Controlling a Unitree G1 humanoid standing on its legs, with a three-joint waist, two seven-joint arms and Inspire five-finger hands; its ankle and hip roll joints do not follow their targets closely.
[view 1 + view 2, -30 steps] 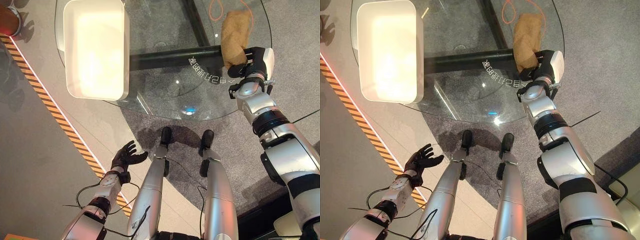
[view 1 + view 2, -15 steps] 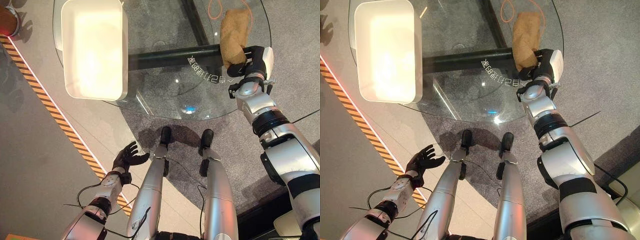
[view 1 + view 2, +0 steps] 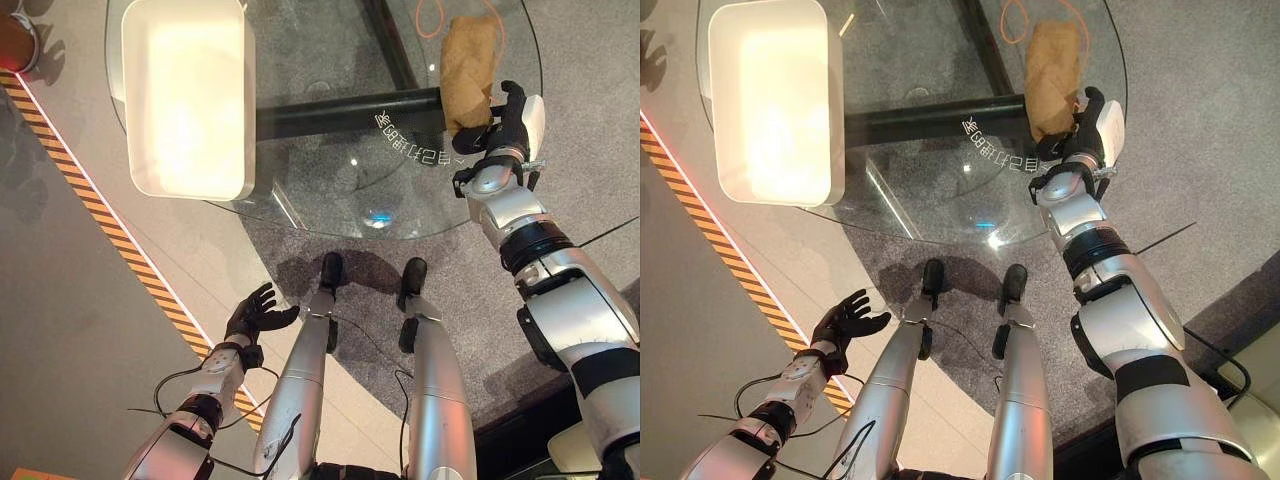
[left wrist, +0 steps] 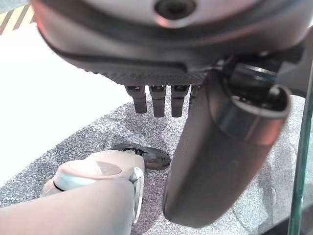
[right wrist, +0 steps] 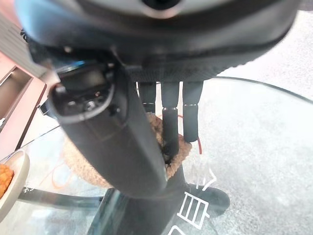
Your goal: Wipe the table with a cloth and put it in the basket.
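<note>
Our right hand point(image 3: 503, 118) loosens since half second ago, fingers straight on cloth point(image 3: 470, 70); not wiping bench point(image 3: 330, 170); left hand point(image 3: 255, 312) released

One round glass desk point(image 3: 330, 190) carries one white basket point(image 3: 188, 95) and, well apart from the basket across the desk, one tan cloth point(image 3: 468, 70). One orange cord point(image 3: 432, 18) loops on the glass near the cloth. Two hands: right hand point(image 3: 505, 120) at the cloth, left hand point(image 3: 255, 312) off the desk.
</note>
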